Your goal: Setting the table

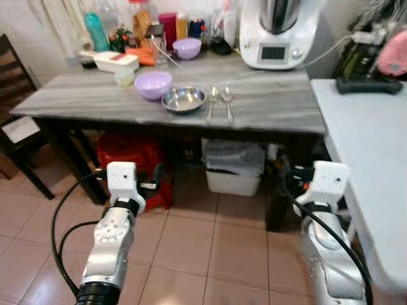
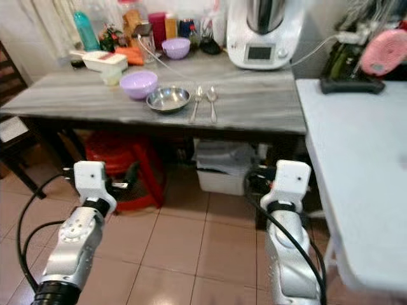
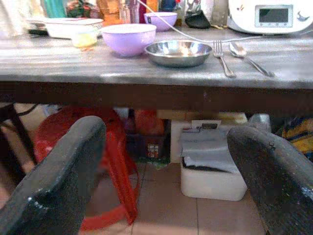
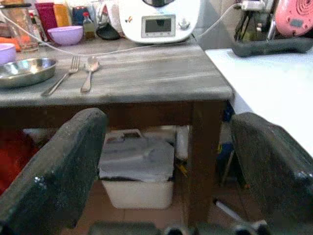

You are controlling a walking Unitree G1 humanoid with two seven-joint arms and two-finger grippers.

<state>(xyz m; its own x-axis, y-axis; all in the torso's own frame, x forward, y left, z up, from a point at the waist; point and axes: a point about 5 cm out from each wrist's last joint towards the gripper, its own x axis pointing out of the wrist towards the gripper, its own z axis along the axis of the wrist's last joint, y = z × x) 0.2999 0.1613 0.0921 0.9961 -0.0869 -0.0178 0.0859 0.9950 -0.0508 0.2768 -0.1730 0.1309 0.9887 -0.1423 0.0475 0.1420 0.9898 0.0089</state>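
On the grey wooden table (image 1: 273,108) a steel bowl (image 1: 184,99) sits near the front edge, with a fork (image 1: 212,101) and a spoon (image 1: 227,101) lying side by side to its right. A purple bowl (image 1: 152,84) stands just left of the steel bowl, and a smaller purple bowl (image 1: 187,47) is at the back. Both arms are held low in front of the table, a little higher than its top. My left gripper (image 3: 166,161) is open and empty, facing the table's front edge. My right gripper (image 4: 166,156) is also open and empty, facing the table's right front leg.
A white kitchen machine (image 1: 278,35), bottles and a white container (image 1: 109,60) crowd the table's back. A red stool (image 1: 130,155) and a white bin (image 1: 234,168) stand under it. A white table (image 1: 369,146) is close on the right and a dark chair (image 1: 16,95) on the left.
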